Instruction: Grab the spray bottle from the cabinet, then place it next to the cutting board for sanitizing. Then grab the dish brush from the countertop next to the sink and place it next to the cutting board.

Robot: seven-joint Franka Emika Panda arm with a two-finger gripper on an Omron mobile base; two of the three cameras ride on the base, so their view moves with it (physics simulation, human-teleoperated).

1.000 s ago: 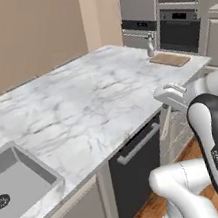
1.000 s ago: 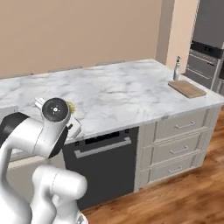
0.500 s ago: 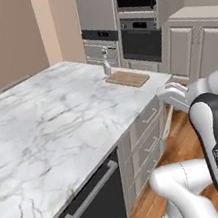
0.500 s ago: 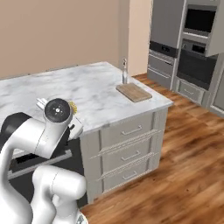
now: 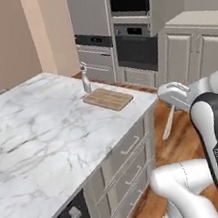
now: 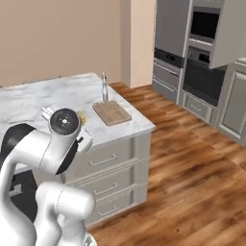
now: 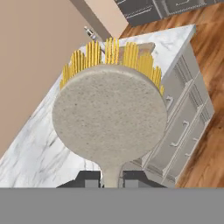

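In the left base view, the desk (image 5: 50, 136) is a long white marble slab with grey veining, running from the lower left to a far corner near the middle of the picture. The cutting board (image 5: 108, 99) lies flat on the slab close to that far corner, its long side along the far edge. The spray bottle (image 5: 85, 79) stands upright just beside the board's left end, near the far edge. The dish brush (image 5: 168, 121) is held in the gripper off the desk, past its right edge, a pale thin handle slanting down below the white hand. A stack of drawers (image 5: 128, 163) with bar handles sits under the desk's right end.

In the right base view, the cutting board (image 6: 111, 112) lies near the desk's (image 6: 43, 103) right corner, and the spray bottle (image 6: 104, 88) stands upright just behind it. A little yellow of the dish brush (image 6: 81, 117) peeks out beside the robot's round wrist, over the desk's front edge.

In the hand view, the gripper (image 7: 112, 179) is clenched on the dish brush (image 7: 109, 116), its two dark tips pressed to either side of the neck. The round speckled head faces the camera with yellow bristles fringing its upper rim, above the desk's corner.
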